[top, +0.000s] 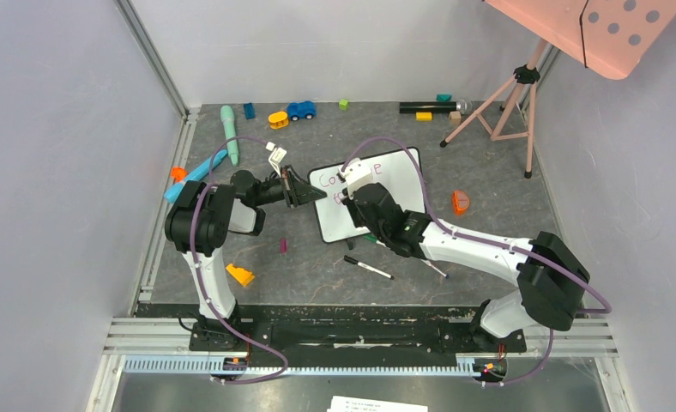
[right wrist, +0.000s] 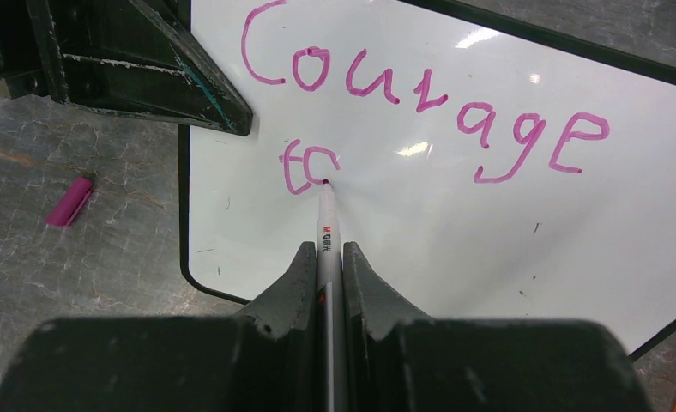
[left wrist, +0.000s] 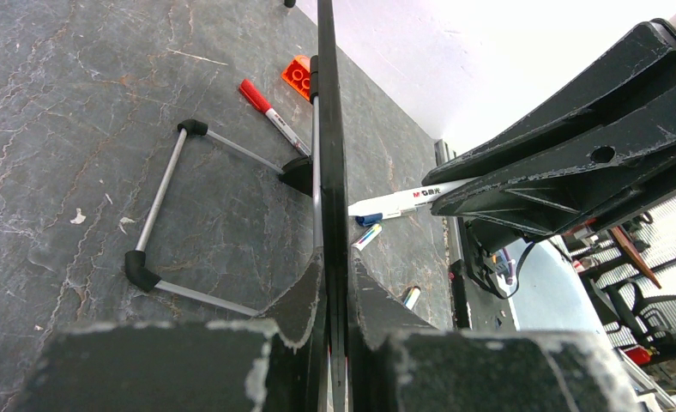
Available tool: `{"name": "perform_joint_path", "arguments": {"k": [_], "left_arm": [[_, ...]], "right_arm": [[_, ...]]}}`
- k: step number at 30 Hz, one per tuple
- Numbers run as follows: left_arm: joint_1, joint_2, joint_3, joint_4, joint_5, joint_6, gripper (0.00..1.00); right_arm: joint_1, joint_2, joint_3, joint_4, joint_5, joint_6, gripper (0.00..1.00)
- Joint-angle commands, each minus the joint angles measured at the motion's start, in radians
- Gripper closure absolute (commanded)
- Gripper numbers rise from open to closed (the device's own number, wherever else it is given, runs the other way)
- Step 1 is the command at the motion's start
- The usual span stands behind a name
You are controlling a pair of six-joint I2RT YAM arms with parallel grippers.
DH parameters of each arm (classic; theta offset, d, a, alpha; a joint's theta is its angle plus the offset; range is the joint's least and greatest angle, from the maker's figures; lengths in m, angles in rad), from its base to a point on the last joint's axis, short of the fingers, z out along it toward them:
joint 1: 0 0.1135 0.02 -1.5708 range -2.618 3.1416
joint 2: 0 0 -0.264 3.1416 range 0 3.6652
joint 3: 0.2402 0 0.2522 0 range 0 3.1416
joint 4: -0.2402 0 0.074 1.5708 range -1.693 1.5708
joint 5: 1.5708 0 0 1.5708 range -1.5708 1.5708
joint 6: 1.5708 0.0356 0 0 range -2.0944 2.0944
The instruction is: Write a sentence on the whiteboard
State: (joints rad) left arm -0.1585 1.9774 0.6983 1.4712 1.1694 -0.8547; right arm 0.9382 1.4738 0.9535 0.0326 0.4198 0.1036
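Observation:
The whiteboard point(top: 396, 176) lies tilted at the table's middle; its surface fills the right wrist view point(right wrist: 489, 223). On it is pink writing: "Courage" point(right wrist: 420, 94) and below it a "t" and part of a second letter point(right wrist: 304, 167). My right gripper point(right wrist: 330, 256) is shut on a white marker point(right wrist: 328, 219), whose tip touches the board at that second letter. My left gripper point(left wrist: 336, 273) is shut on the board's left edge point(left wrist: 328, 129), seen edge-on; it also shows in the top view point(top: 304, 193). The right gripper point(top: 360, 184) hangs over the board.
A black-capped marker point(top: 369, 268) lies near the board's front. A pink cap point(right wrist: 69, 202) lies left of the board. An orange block point(top: 240, 275), an orange piece point(top: 461, 202), toys at the back and a pink tripod point(top: 506, 99) at back right. A red marker point(left wrist: 270, 112) lies behind the board.

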Motion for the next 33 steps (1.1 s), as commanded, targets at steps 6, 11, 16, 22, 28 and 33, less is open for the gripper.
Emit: {"name": "perform_joint_path", "arguments": {"k": [6,11,16,22,28,33], "left_arm": [[-0.001,-0.032,0.004,0.086,0.018,0.014,0.98],[-0.001,-0.031,0.004,0.086,0.018,0.013,0.98],[-0.001,-0.032,0.003,0.086,0.019,0.013,0.98],[-0.001,-0.032,0.004,0.086,0.020,0.013,0.98],[-0.001,-0.031,0.007,0.086,0.028,0.011,0.98],[-0.001,-0.036,0.002,0.086,0.025,0.012,0.98]], "right_arm": [[-0.019,0.012,0.067,0.000,0.030,-0.021,1.00],[-0.019,0.018,0.076,0.001,0.019,-0.021,1.00],[-0.019,0.013,0.078,0.001,-0.005,-0.023,1.00],[-0.023,-0.068,0.027,0.039,-0.046,-0.036,1.00],[-0.031,-0.143,-0.051,0.064,-0.012,-0.055,1.00],[-0.038,-0.204,-0.125,0.105,0.010,-0.058,1.00]]}}
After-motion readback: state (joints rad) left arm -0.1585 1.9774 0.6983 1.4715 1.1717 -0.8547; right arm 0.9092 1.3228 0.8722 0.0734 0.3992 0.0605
